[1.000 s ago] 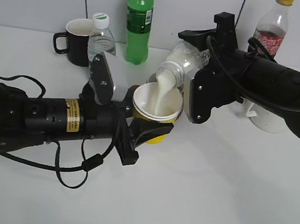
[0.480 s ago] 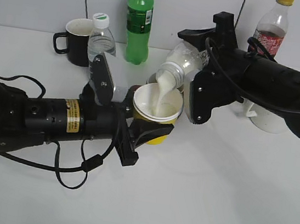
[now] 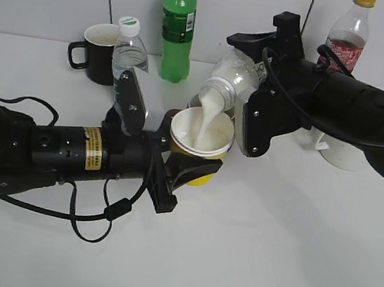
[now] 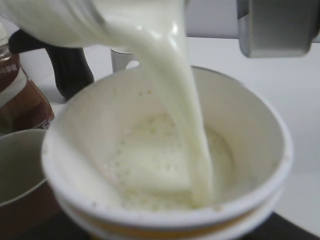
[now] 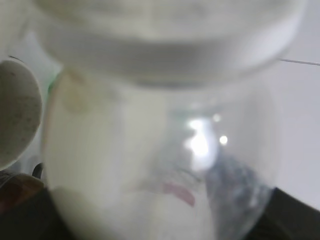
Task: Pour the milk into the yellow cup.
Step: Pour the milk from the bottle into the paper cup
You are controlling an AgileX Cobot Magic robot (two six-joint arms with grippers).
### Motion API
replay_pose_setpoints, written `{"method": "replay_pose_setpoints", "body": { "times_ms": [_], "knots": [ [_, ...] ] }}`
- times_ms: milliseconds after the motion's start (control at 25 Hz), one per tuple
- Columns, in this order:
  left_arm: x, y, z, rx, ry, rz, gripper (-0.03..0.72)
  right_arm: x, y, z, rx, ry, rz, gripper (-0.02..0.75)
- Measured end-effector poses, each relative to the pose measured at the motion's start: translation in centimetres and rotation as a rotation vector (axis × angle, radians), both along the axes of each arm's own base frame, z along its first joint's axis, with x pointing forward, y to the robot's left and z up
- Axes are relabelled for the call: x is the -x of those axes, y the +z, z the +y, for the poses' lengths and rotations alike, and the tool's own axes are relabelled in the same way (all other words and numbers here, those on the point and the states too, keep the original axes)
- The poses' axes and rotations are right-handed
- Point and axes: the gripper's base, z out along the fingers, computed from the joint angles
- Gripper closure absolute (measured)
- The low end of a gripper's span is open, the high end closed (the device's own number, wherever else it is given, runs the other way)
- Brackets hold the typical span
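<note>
My left gripper [image 3: 193, 165] is shut on the yellow cup [image 3: 202, 139] and holds it above the table, near the middle. My right gripper [image 3: 244, 97] is shut on the milk bottle [image 3: 230, 78], tipped mouth-down to the left over the cup. A white stream runs from the bottle's mouth into the cup. In the left wrist view the yellow cup [image 4: 260, 150] fills the frame, with milk [image 4: 165, 170] pooled inside and the stream falling in. The right wrist view shows the milk bottle [image 5: 165, 165] close up, partly full; the jaws are hidden.
A dark mug with handle [image 3: 99, 52] and a clear water bottle [image 3: 129, 49] stand at the back left. A green bottle [image 3: 177, 27] stands behind the cup. A clear bottle with yellow cap [image 3: 349, 37] and a white vessel [image 3: 343, 155] are at the back right. A dark red-brown cup [image 3: 199, 103] sits behind the yellow cup.
The milk bottle has tipped slightly further and risen a little. Milk keeps flowing into the cup. The left arm and cup have not moved.
</note>
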Motion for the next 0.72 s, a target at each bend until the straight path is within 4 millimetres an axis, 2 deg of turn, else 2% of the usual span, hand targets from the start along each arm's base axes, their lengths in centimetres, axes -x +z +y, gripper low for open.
{"method": "replay_pose_setpoints", "body": {
  "times_ms": [480,720],
  "knots": [
    [0.0,-0.02,0.01,-0.002,0.001,0.001,0.337,0.0,0.02,0.01,-0.004,0.0,0.002,0.297],
    [0.0,-0.02,0.01,-0.002,0.001,0.001,0.337,0.0,0.02,0.01,-0.079,-0.015,0.07,0.297]
  ]
}}
